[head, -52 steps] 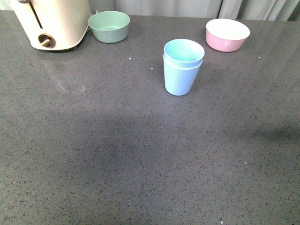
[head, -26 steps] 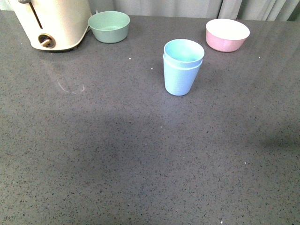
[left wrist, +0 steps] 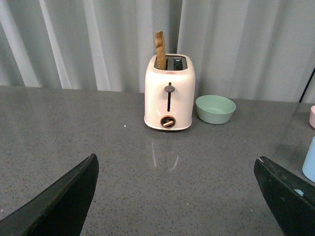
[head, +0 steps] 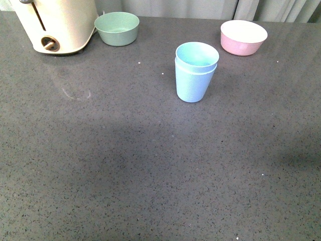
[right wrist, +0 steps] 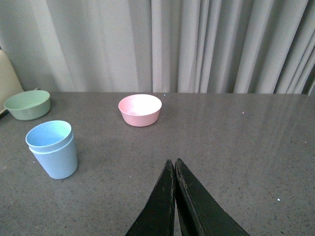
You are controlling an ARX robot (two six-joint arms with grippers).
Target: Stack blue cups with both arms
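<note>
Nothing on the counter has shifted since a second ago | blue cups nested, upright, mid-counter between green bowl and pink bowl | left gripper spread wide, empty | right gripper fingers pressed together, empty.

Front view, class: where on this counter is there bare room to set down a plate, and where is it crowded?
The widest bare stretch is the whole near half of the counter, in front of the stacked blue cups. A smaller gap lies between the toaster and the cups. The far edge is crowded: toaster, green bowl close beside it, and pink bowl.
</note>
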